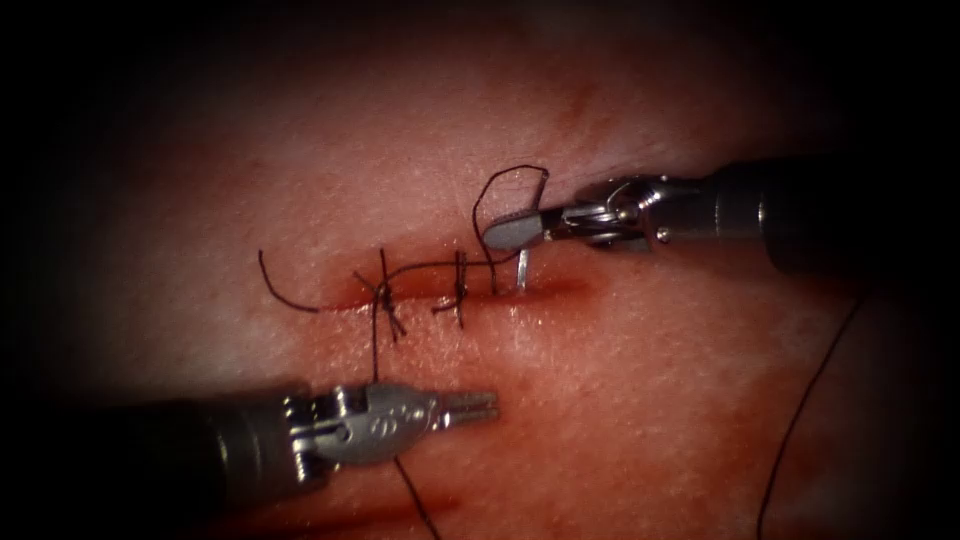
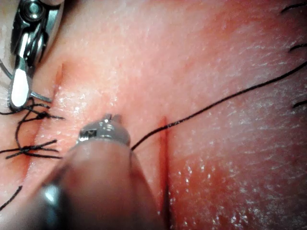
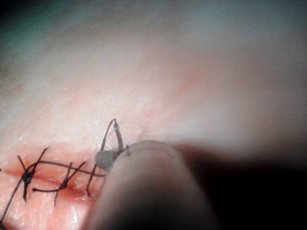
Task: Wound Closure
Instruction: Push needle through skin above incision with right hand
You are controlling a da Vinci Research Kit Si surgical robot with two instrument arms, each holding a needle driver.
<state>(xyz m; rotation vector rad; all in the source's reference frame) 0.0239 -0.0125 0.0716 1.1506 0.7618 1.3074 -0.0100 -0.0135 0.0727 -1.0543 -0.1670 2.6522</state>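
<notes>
Right arm's slim steel needle driver [image 1: 515, 230] first. Its jaws are clamped on the curved silver needle [image 1: 522, 271]. Only a short bit of the needle sticks out below them, so I can't say where along the curve I've got it. That bit points down at the right end of the reddish slit-shaped cut [image 1: 560, 290] and seems to touch the tissue. I can't tell if the tip is actually in.

The thin black thread [image 1: 505, 180] makes a small loop just far of those jaws, then runs left along the cut. Left of the needle sit two dark knotted stitches [image 1: 385, 292] with cut tails poking out.

Left arm's matching steel needle driver [image 1: 472, 405] is on the near side of the cut, well apart from the needle. Its jaws look pinched together on nothing. A strand of thread passes under its wrist, not between the jaws.

All this is on the pale pink slab of pork tissue [image 1: 650, 400], with another strand trailing off at the near right.

My read is that two stitches are in and I'm setting up the third bite at the right end. The next move needs a steady wrist roll along the needle's curve. The left tool should be ready on the near side, and that loop has to stay clear of the jaws.
</notes>
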